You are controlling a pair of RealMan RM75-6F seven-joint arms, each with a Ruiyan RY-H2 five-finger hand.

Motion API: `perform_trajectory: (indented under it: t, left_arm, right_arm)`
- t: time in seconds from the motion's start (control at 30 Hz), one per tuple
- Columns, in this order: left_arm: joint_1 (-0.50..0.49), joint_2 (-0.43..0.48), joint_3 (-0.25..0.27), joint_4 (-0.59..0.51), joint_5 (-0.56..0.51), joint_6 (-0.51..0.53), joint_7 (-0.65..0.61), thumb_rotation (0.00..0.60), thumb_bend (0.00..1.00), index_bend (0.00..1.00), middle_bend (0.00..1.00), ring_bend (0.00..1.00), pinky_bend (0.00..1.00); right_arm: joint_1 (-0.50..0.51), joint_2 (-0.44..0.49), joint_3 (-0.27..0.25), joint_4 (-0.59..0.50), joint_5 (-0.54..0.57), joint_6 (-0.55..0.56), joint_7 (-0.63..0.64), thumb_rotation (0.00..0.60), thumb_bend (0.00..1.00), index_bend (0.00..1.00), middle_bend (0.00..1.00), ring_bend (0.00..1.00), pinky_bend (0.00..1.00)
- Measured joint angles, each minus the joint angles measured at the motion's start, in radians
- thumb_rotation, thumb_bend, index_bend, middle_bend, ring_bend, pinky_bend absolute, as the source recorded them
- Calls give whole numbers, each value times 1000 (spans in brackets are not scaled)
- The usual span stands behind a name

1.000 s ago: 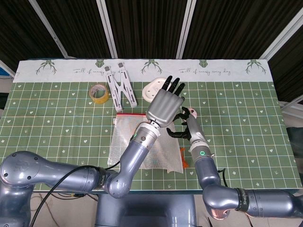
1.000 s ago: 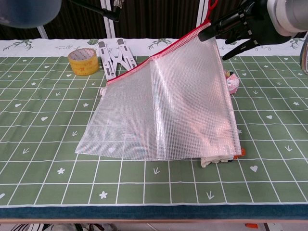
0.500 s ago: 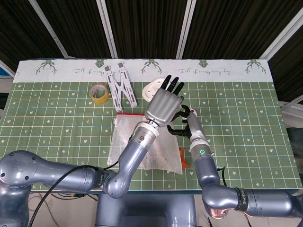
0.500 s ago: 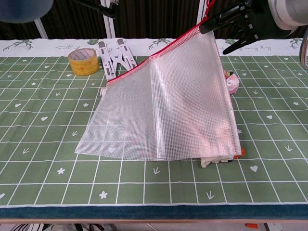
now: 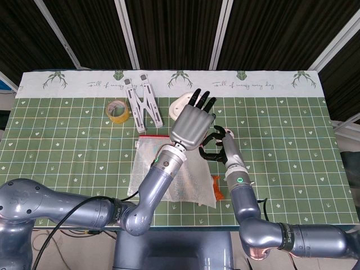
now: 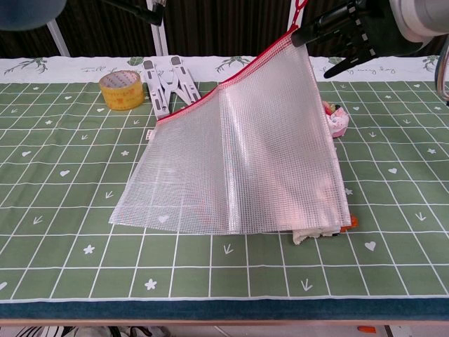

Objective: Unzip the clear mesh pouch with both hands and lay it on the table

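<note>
The clear mesh pouch [image 6: 238, 161] with a red zipper edge [image 6: 224, 78] stands tilted, its lower edge on the green mat and its top right corner lifted. My right hand [image 6: 344, 28] pinches that raised corner by the red zipper pull with dark fingers; in the head view the same right hand [image 5: 216, 145] sits just right of the left one. My left hand [image 5: 193, 122] hovers over the pouch [image 5: 147, 169] with fingers stretched out and apart, holding nothing. It hides the pouch's upper right part from the head camera.
A yellow tape roll [image 6: 121, 89] and a white folding stand [image 6: 161, 84] lie at the back left. A white round object [image 5: 181, 105] sits behind the hands. A small pink toy [image 6: 338, 121] and an orange item [image 6: 352, 222] lie by the pouch's right side.
My right hand has raised the pouch's corner a little higher, so the zipper edge is steeper. My left hand has drifted slightly left, still spread.
</note>
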Motion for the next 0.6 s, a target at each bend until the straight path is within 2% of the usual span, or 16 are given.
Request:
perform_trajectory:
  t: [0.6]
  left_arm:
    - [2, 9, 12, -13, 2, 5, -20, 600, 424, 594, 130, 0, 0]
  right_arm:
    - [-10, 1, 29, -10, 16, -2, -3, 600, 531, 643, 134, 0, 207]
